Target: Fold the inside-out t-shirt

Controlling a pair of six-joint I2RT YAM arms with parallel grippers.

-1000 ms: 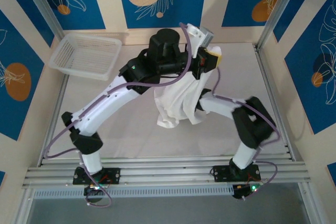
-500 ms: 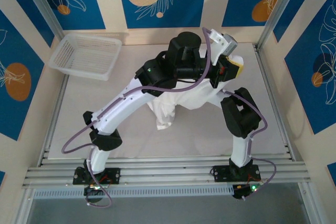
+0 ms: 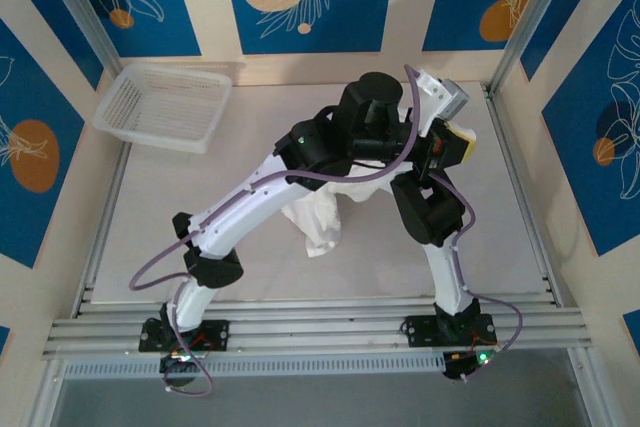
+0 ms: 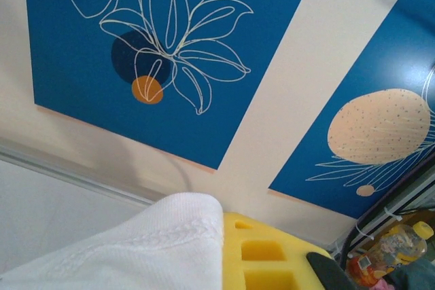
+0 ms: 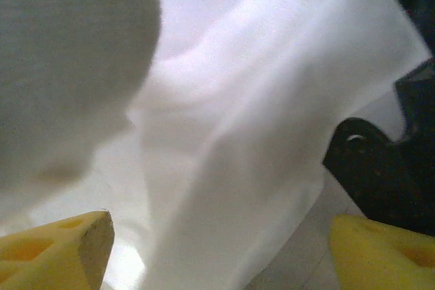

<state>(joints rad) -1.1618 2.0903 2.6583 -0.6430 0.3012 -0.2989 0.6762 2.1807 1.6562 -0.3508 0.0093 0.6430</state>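
Observation:
The inside-out t-shirt (image 3: 318, 219) is white and hangs bunched under the two crossed arms, with its lower end on the table. My left gripper (image 3: 452, 142) is held high at the back right, shut on a hemmed edge of the t-shirt (image 4: 136, 249). The cloth lies against its yellow pad (image 4: 272, 249). In the right wrist view my right gripper (image 5: 221, 249) is open. Its yellow fingertips (image 5: 81, 242) stand far apart and grip nothing. The t-shirt (image 5: 258, 100) drapes close in front of them.
A white mesh basket (image 3: 165, 105) sits at the back left corner. Aluminium frame rails (image 3: 515, 177) and patterned walls close in the table. The right arm's elbow (image 3: 430, 209) is folded up near the shirt. A bottle (image 4: 391, 249) stands outside the frame.
The left arm has swung to the right, carrying the shirt's gripped edge along. The right gripper has opened, and the right arm has folded in beneath the left arm.

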